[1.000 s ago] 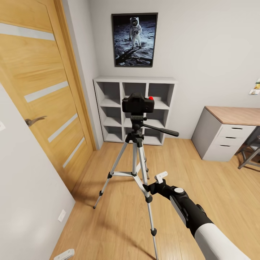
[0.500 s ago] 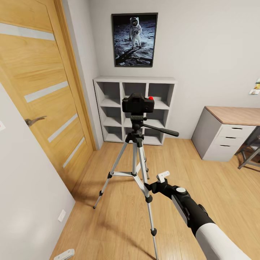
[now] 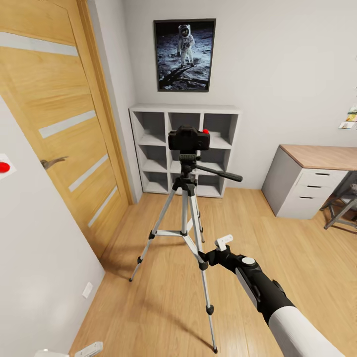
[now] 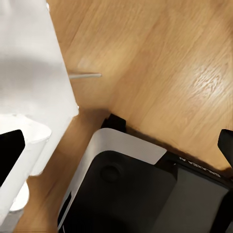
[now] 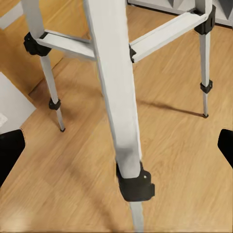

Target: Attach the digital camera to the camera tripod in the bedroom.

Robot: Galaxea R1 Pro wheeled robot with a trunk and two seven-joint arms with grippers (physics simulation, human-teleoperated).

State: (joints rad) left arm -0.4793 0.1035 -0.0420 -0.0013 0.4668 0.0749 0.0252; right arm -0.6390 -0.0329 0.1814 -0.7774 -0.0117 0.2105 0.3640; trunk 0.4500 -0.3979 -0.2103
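Observation:
The black digital camera [image 3: 188, 139], with a red spot on its top corner, sits on the head of the camera tripod [image 3: 186, 218]. The tripod stands on the wood floor in front of the white cube shelf, and its pan handle [image 3: 218, 173] points right. My right gripper [image 3: 210, 249] hangs low beside the tripod's front leg [image 5: 119, 97], open and holding nothing. In the right wrist view the leg stands just ahead, between the spread fingertips [image 5: 10, 151]. My left gripper [image 4: 116, 148] is open and empty, pointing down at the floor and my own base.
An oak door [image 3: 64, 134] fills the left side, and a white wall with a red-dotted plate [image 3: 4, 167] stands near left. The cube shelf [image 3: 148, 148] is against the back wall. A desk with drawers [image 3: 310, 186] and a chair frame [image 3: 342, 210] are at the right. My base [image 4: 141, 189] is below the left gripper.
My right gripper shifted slightly to the right beside the tripod leg. The whole head view then shifted a little, bringing the red-dotted wall plate into sight. Camera and tripod have not moved.

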